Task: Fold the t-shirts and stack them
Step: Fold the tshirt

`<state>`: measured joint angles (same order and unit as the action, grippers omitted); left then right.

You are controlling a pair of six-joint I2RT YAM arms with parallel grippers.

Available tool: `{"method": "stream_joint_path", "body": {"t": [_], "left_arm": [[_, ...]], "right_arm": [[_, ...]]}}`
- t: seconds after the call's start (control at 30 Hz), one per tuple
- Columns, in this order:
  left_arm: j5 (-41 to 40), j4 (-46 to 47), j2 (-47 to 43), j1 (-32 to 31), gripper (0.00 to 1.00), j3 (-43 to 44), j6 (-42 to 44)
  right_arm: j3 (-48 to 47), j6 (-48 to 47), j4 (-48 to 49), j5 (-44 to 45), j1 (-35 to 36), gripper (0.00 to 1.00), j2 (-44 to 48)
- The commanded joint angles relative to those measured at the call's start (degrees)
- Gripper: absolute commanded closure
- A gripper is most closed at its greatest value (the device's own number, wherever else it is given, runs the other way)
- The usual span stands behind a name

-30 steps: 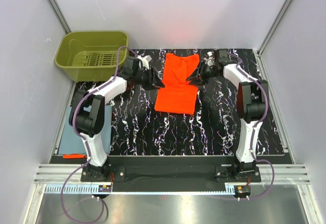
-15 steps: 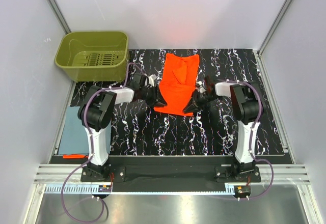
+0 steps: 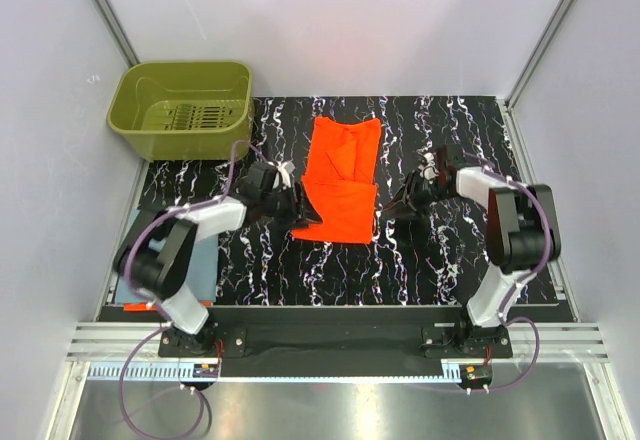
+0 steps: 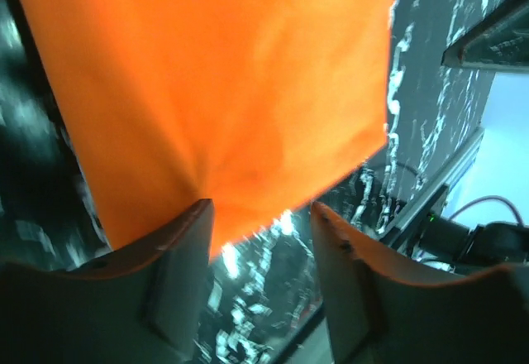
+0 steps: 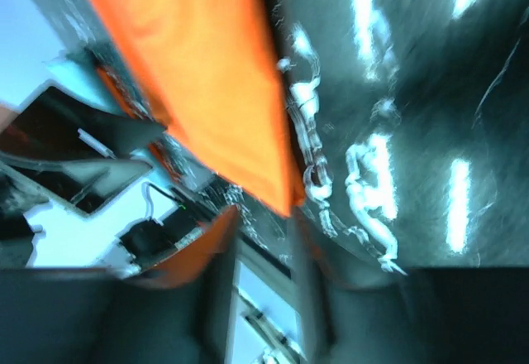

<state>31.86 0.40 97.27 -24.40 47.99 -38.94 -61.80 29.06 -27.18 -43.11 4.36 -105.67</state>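
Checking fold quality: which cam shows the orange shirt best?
Top external: the whole orange t-shirt is in frame, outline and fold lines visible. Left wrist shows only a close-up patch of cloth; right wrist only a blurred edge strip.

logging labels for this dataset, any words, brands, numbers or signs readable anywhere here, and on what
No text can be read in any view.
Orange t-shirt: plain, no print showing.
Green basket: no label showing.
Marbled table top: white veining only, no writing.
Small boards by the arm bases: too small to tell if marked.
Wrist views: blurred, nothing legible.
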Motion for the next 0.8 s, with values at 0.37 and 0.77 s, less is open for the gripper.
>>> {"method": "stream_joint_path", "body": {"t": [0.37, 0.77], "left_arm": [[-24.82, 2.84, -28.72, -1.52, 0.37, -23.54, -36.00], [-31.42, 5.92, -18.97, -3.90, 0.42, -21.97, -45.17]], "right_arm": [[25.92, 34.03, 24.62, 8.39, 11.98, 0.42, 18.74], [30.68, 48.62, 35.79, 14.90, 12.87, 0.50, 14.36]]}}
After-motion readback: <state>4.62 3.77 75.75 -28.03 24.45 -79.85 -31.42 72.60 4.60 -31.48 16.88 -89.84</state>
